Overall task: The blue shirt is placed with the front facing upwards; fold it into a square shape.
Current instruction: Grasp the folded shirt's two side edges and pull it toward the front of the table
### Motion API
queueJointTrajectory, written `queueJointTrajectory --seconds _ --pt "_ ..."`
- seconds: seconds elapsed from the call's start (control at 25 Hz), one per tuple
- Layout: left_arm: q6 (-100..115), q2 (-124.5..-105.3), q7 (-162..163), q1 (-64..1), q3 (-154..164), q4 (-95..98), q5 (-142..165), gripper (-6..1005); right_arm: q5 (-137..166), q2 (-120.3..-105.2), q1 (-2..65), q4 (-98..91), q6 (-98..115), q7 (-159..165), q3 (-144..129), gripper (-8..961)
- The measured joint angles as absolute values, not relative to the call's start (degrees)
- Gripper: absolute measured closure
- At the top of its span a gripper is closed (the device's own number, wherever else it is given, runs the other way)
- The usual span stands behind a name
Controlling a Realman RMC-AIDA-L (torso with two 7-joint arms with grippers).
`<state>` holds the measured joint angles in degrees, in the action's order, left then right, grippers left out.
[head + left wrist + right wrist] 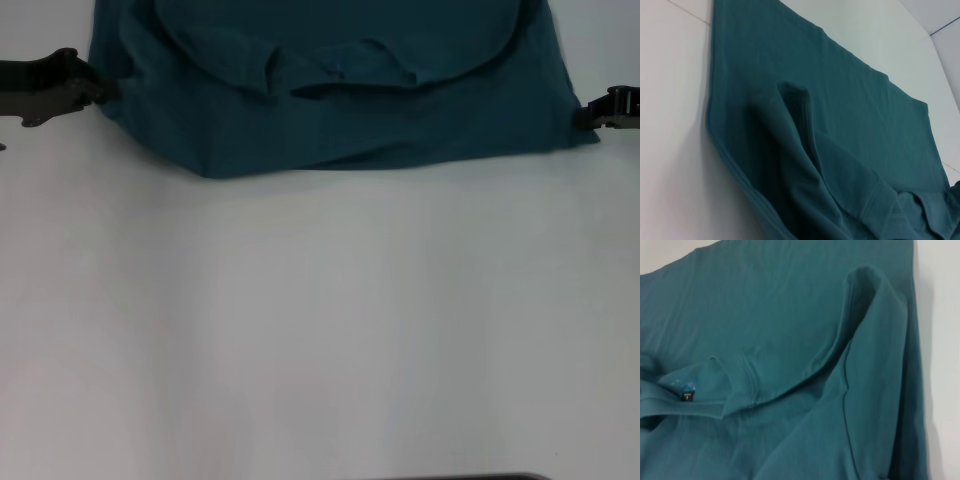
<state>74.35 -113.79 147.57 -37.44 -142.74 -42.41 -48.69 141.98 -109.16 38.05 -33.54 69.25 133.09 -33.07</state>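
The blue shirt (330, 110) lies at the far side of the white table, doubled over, with its collar (340, 72) showing and small lettering visible on the neck tag. My left gripper (100, 88) sits at the shirt's left edge, where the cloth bunches toward it. My right gripper (588, 113) sits at the right corner, which is drawn out to a point toward it. In the left wrist view the blue shirt (840, 125) rises in a pinched ridge. The right wrist view shows the blue shirt (790, 315), a similar raised fold, the collar and the black neck tag (687, 396).
The bare white table (320, 320) stretches from the shirt's near edge toward me. A dark strip (470, 477) shows at the bottom edge of the head view. Thin seam lines cross the table in the left wrist view.
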Motion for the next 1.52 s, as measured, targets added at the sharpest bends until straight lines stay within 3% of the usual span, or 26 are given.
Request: queueJointTrajectory --seconds 0.2,0.56,0.84,1.2,1.52 --pt "74.37 -113.81 147.57 -37.32 -142.74 -42.44 -48.69 976 141.84 -108.83 37.91 -33.87 70.46 133.30 -32.89 933" --pt "74.35 -114.00 147.13 -37.17 -142.74 -42.54 -49.10 977 142.91 -107.58 38.04 -34.18 72.03 131.79 -33.33 567" --pt "74.35 -114.00 147.06 -37.39 -142.74 -42.48 -49.21 977 144.32 -108.83 38.49 -34.20 69.13 129.98 -33.88 294" --pt "74.36 -113.99 147.04 -37.22 -142.73 -42.45 -49.22 978 144.39 -111.46 39.13 -33.47 65.14 128.98 -35.89 326" --pt "74.43 -113.99 147.04 -37.20 -142.73 -42.47 -49.31 978 143.38 -111.67 39.15 -33.87 66.02 129.99 -36.60 388"
